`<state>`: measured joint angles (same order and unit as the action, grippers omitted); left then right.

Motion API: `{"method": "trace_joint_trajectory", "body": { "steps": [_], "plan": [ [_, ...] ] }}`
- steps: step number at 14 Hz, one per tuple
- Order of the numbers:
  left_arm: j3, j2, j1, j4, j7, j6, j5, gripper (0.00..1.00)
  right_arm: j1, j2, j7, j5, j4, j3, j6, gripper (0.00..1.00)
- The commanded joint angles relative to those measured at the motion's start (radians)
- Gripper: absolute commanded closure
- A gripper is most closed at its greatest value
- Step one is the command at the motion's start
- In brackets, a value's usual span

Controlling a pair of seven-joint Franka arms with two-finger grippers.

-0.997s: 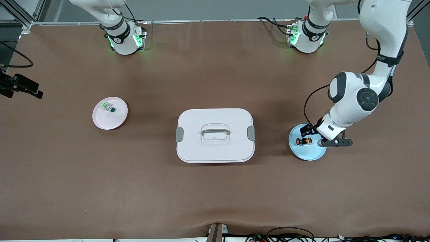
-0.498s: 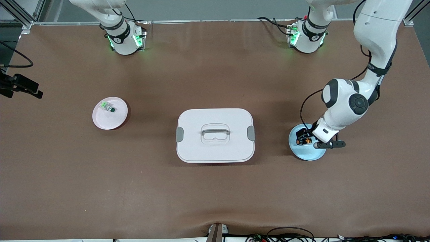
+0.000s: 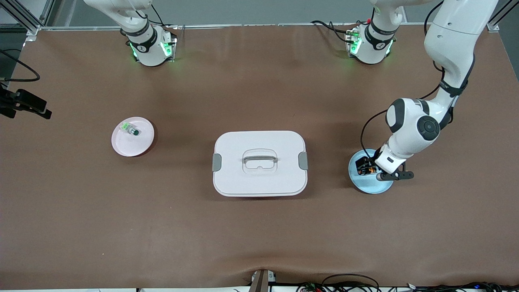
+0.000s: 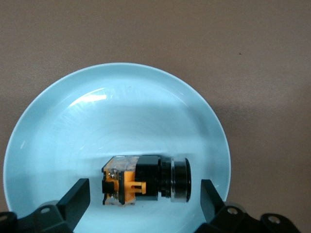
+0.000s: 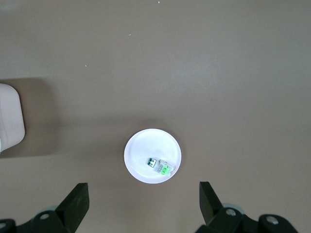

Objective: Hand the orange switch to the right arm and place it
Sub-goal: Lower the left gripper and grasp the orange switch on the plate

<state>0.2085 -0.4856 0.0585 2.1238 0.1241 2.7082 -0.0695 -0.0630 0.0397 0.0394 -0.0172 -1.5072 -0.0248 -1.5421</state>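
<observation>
Front and wrist views of the two-arm rig as I see it from the remote station. The left gripper (image 3: 366, 169) is down over the blue plate (image 3: 371, 187), which sits on the brown table (image 3: 259, 231) toward the left arm's end. In the left wrist view its fingers (image 4: 77, 196) stand fully apart, one on either side of the orange switch (image 4: 146, 179), with a clear gap between each finger and the switch; I see no contact and nothing is gripped. The orange switch lies on its side on the blue plate (image 4: 116, 111), its round cap end pointing toward one finger and its orange-and-black body toward the other. In the front view only a small part of the switch (image 3: 370, 172) shows beside the wrist.

The right arm waits, raised; only its gripper end shows at the left edge of the front view. The right gripper (image 5: 144, 206) hangs high over the table, looking down on the pink plate (image 5: 141, 145), and its fingers (image 5: 77, 198) are spread wide with nothing between them. The pink plate (image 3: 142, 145) lies toward the right arm's end and carries the green switch (image 3: 130, 129). Between the two plates sits a white lidded box (image 3: 259, 163) with grey side clips and a handle on its lid.
</observation>
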Motion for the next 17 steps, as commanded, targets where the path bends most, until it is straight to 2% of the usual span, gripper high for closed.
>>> {"method": "trace_joint_trajectory", "body": {
  "steps": [1,3,5,6,7,8,12,14,17],
  "plan": [
    [0.008,-0.021,0.007,-0.004,0.005,0.035,-0.015,0.00,-0.001,-0.027,-0.015,0.011,-0.027,0.002,-0.012,0.00],
    [0.008,-0.028,0.006,-0.010,0.003,0.039,-0.015,0.03,-0.001,-0.027,-0.016,0.011,-0.027,0.002,-0.012,0.00],
    [0.008,-0.030,0.007,-0.012,0.002,0.039,-0.015,0.26,-0.001,-0.027,-0.015,0.010,-0.027,0.002,-0.012,0.00],
    [0.008,-0.030,0.006,-0.010,0.002,0.039,-0.015,0.50,-0.001,-0.027,-0.015,0.010,-0.027,0.003,-0.012,0.00],
    [0.008,-0.028,0.004,-0.010,0.003,0.039,-0.015,0.82,-0.003,-0.027,-0.015,0.010,-0.027,0.002,-0.012,0.00],
    [0.008,-0.019,0.003,-0.010,0.002,0.039,-0.016,1.00,-0.003,-0.027,-0.015,0.010,-0.027,0.002,-0.012,0.00],
    [0.011,0.056,0.003,-0.028,0.008,0.006,-0.016,1.00,-0.001,-0.024,-0.015,0.010,-0.022,0.002,-0.015,0.00],
    [0.031,0.084,0.004,-0.109,0.023,-0.132,-0.018,1.00,-0.003,-0.024,-0.015,0.005,-0.022,0.000,-0.021,0.00],
    [0.089,0.111,0.003,-0.250,0.164,-0.330,-0.021,1.00,-0.005,-0.021,-0.015,0.010,-0.016,-0.001,-0.021,0.00]
  ]
}}
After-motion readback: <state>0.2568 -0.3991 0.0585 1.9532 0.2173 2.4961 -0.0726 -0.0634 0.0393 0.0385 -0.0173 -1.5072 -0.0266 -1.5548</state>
